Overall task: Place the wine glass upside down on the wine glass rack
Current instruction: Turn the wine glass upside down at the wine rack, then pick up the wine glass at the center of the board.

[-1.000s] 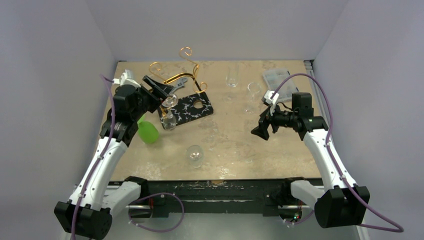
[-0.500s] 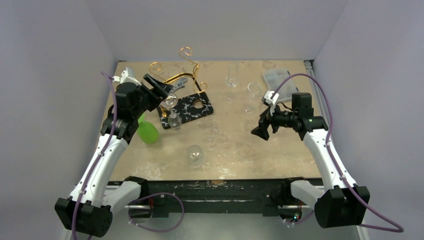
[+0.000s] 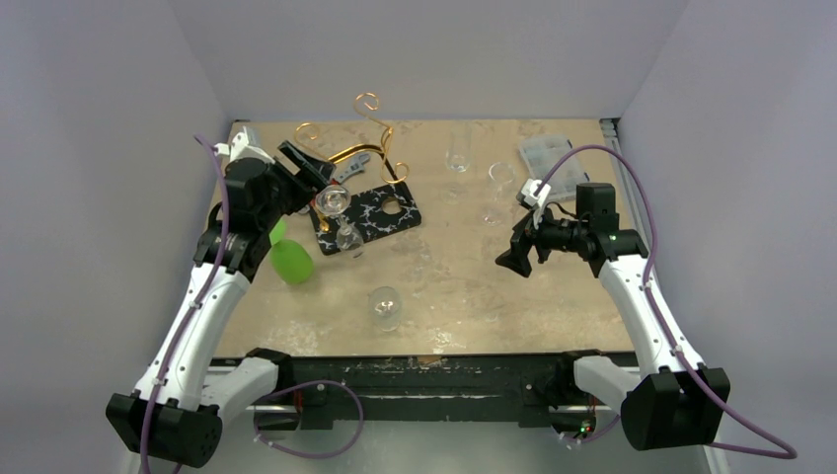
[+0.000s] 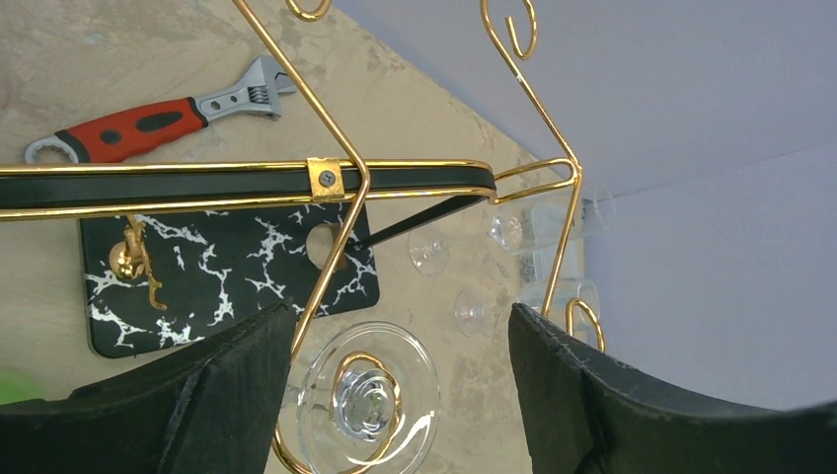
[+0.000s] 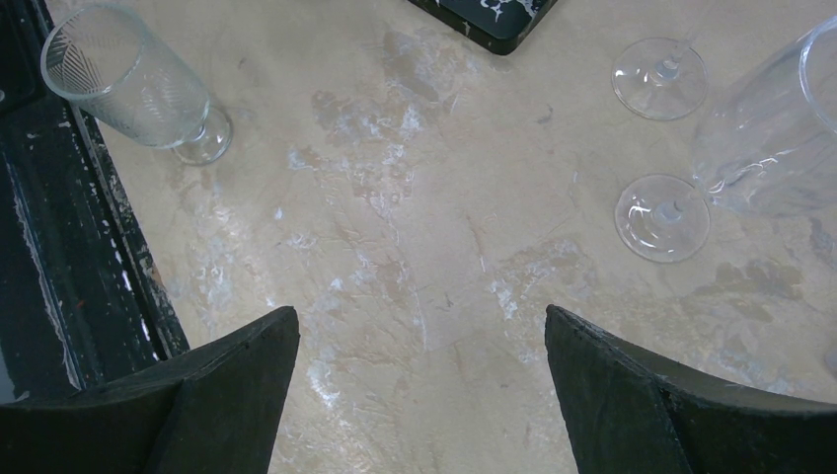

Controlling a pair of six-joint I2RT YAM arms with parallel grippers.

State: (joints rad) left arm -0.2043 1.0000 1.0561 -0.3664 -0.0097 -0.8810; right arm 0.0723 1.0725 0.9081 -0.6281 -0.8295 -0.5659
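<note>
A clear wine glass point(image 4: 367, 395) hangs upside down from a curled loop of the gold wire rack point(image 4: 326, 178); the loop goes round its stem under the foot. In the top view the glass point(image 3: 341, 212) hangs over the front edge of the black veined board point(image 3: 380, 212), below the rack point(image 3: 380, 126). My left gripper point(image 4: 400, 326) is open, its jaws either side of the glass foot and apart from it; in the top view it point(image 3: 314, 176) sits just left of the glass. My right gripper point(image 5: 419, 314) is open and empty above bare table, also seen in the top view point(image 3: 515, 257).
A red-handled wrench point(image 4: 148, 123) lies behind the rack. A green object point(image 3: 292, 263) lies left of the board. A short glass point(image 3: 385, 306) stands near the front. Two stemmed glasses point(image 3: 498, 193) and a clear container point(image 3: 548, 153) are at the back right.
My left gripper has drawn back up and to the left, leaving the wine glass hanging in the rack loop. The glass has shifted slightly right. The right arm has not moved.
</note>
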